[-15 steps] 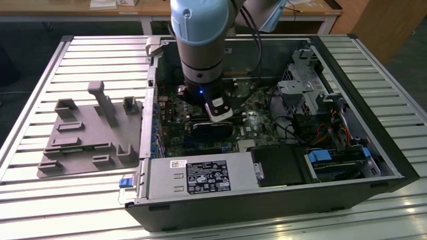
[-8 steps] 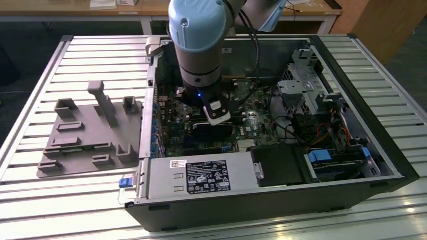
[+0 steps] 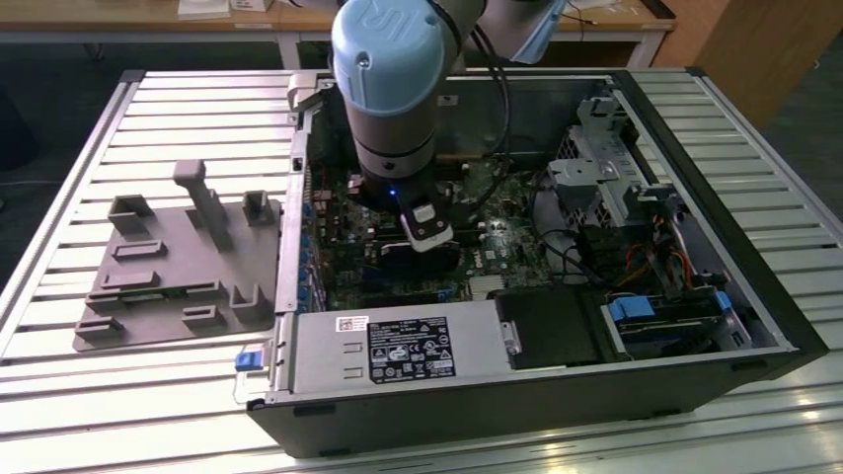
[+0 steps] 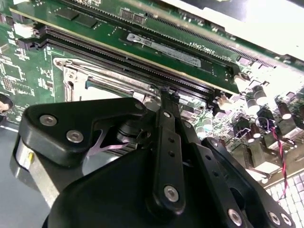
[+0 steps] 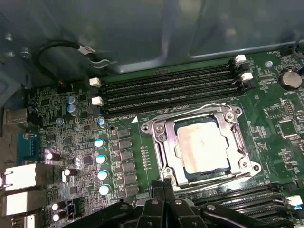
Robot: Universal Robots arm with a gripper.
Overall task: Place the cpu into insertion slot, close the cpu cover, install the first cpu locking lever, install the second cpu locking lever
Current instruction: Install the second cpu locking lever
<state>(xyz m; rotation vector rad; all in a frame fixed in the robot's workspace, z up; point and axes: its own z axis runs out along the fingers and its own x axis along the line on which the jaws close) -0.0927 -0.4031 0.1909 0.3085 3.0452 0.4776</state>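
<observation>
In the first wrist view the cpu, a pale silver square, lies in the insertion slot on the green board. The cpu cover, a silvery frame, lies flat around it. One thin wire lever runs along the frame's far side and another along the near side. My gripper is shut, its black fingertips together at the frame's near corner. The second wrist view shows the gripper at the cover's edge. In the exterior view the gripper reaches down into the open computer case.
Long black memory slots run beside the socket, and capacitors stand to its other side. The case walls, a drive cage and the power supply ring the board. A grey fixture plate lies at the exterior view's left.
</observation>
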